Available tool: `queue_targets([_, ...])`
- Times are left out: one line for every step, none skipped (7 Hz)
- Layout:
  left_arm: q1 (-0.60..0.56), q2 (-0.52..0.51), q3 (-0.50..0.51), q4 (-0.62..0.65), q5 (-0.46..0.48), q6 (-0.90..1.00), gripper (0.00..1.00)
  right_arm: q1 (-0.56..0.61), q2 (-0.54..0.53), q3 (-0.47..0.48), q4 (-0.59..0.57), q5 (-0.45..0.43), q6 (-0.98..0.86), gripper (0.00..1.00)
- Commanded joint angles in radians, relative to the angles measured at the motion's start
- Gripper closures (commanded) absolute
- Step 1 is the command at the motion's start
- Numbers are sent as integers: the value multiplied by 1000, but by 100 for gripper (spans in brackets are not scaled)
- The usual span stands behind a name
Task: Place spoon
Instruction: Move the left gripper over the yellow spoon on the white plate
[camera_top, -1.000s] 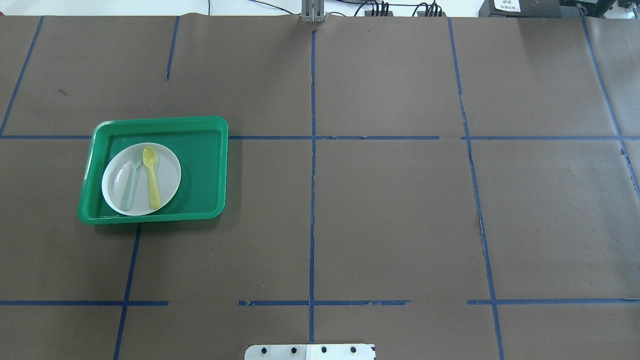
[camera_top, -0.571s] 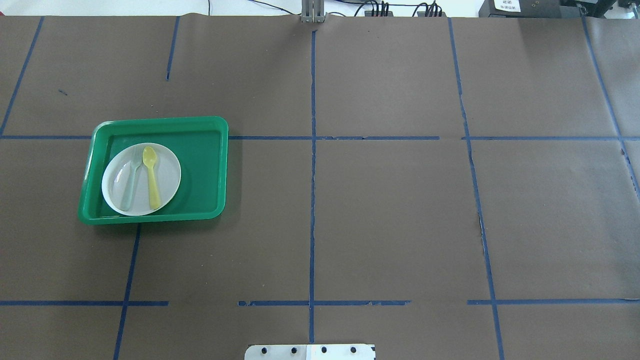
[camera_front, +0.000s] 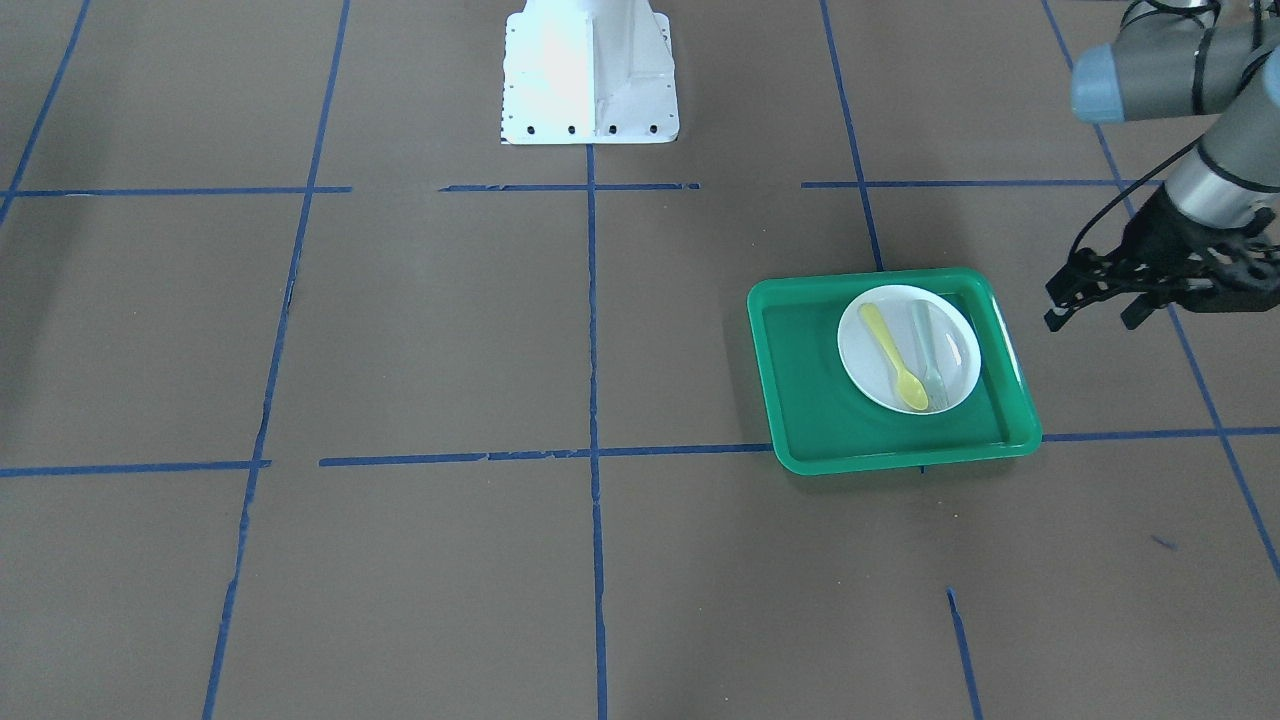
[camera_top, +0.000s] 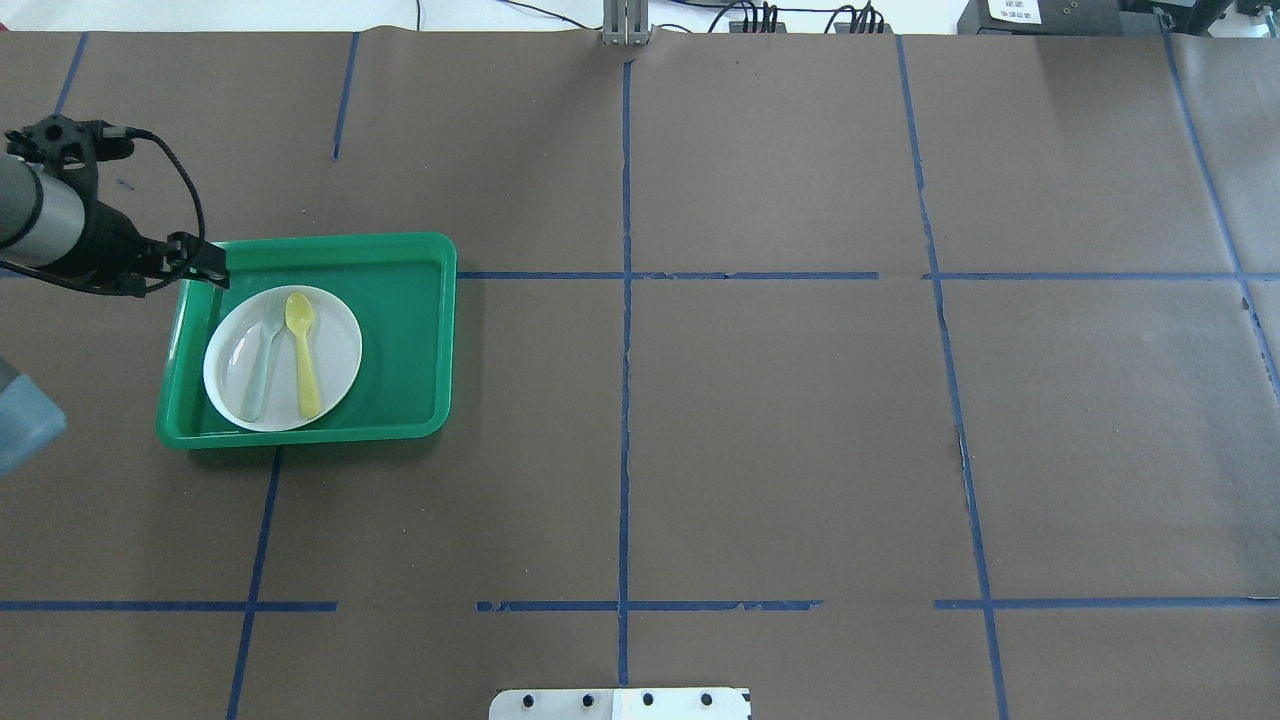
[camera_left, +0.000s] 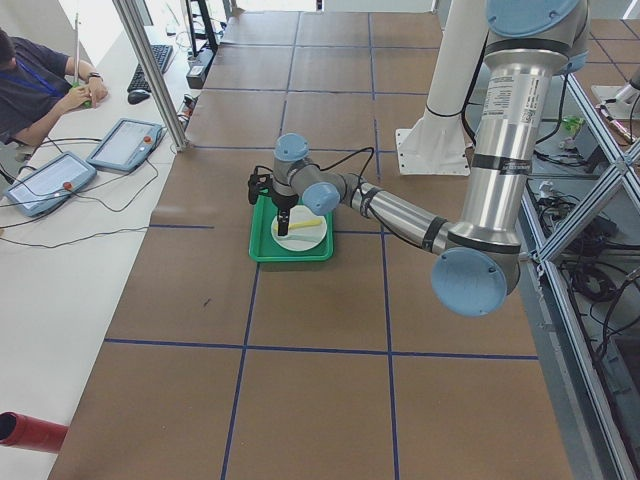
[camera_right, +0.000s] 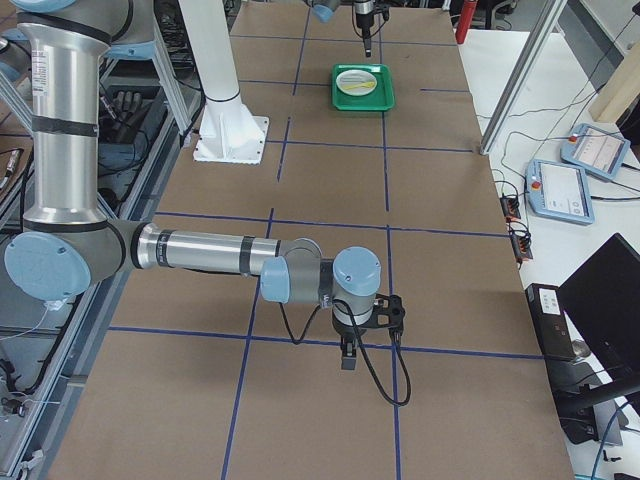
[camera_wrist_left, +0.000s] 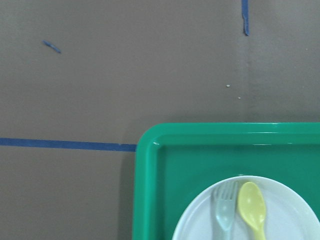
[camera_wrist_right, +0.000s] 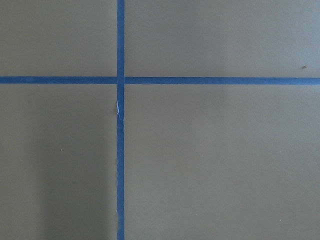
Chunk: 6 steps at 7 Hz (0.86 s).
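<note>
Here comes the left arm; a moment ago the overhead view showed only the tray (camera_top: 400, 330) on the counter (camera_top: 780, 420), and now the left tool (camera_top: 208, 270) has swung in from the left edge and hangs over the tray's far left corner; so the reach is on, with nothing gripped yet. The spoon (camera_top: 302, 352) lies flat on the plate (camera_top: 340, 335) inside the tray, bowl pointing away from the robot, just beside the fork (camera_top: 262, 360), unmoved; the tool is short of it, so a slide inward and a drop look like what's needed before any grasp. Pose: forearm stretched out over the counter, wrist bent so the tool points down; its fingers look spread, though the front view shows them small, and they hold nothing. The right tool (camera_right: 347, 352) hangs over the tape lines well away; spread or pressed together, I cannot tell.
</note>
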Motion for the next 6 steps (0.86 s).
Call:
queue_targets([93, -42, 56, -1, 57, -79, 0, 0, 1, 0, 0, 0, 0, 0])
queue_targets([116, -51, 62, -1, 61, -94, 0, 0, 1, 0, -1, 0, 0, 0])
queue_targets([143, -54, 64, -1, 77, -117, 0, 0, 1, 0, 0, 0, 0, 0])
queue_targets([160, -68, 77, -1, 88, -128, 0, 0, 1, 0, 0, 0, 0, 0])
queue_targets([164, -88, 102, -1, 88, -131, 0, 0, 0, 0, -1, 0, 0, 0])
queue_targets([165, -94, 110, -1, 88, -131, 5, 0, 0, 0, 0, 0, 0, 0])
